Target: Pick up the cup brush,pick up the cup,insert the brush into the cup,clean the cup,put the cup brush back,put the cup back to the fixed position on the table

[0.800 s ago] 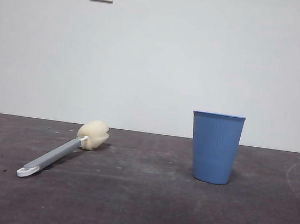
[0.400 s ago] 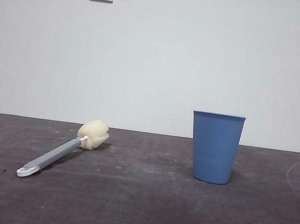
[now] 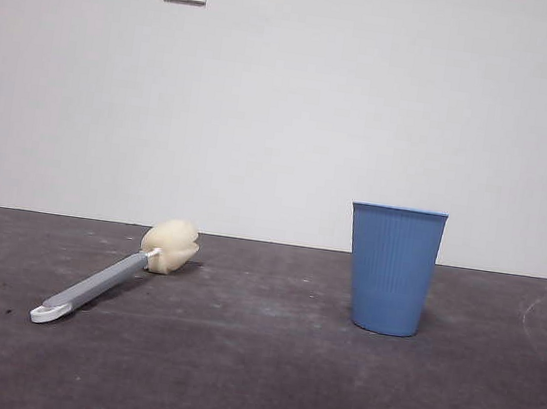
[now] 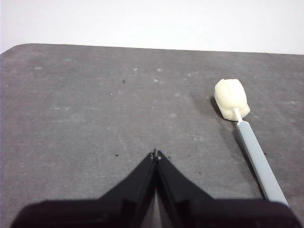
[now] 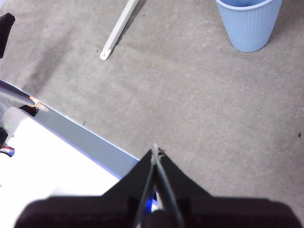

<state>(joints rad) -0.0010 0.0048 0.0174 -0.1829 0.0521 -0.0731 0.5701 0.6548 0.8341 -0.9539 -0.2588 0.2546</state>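
Left wrist view shows the left end effector (image 4: pixel 156 155) with jaws pressed together, holding nothing, above the bench (image 4: pixel 85 109); the cup brush (image 4: pixel 242 137) lies flat ahead of it and off to one side, well apart. The right end effector (image 5: pixel 155 151) is likewise closed and empty, with the cup (image 5: pixel 249 23) standing upright far ahead of its tips.

- A dark, scuffed desk (image 3: pixel 250 383) is seen.
- The cup brush (image 3: pixel 118 273) is laid flat on it.
- The blue cup (image 3: pixel 392 270) is stood upright, well apart.
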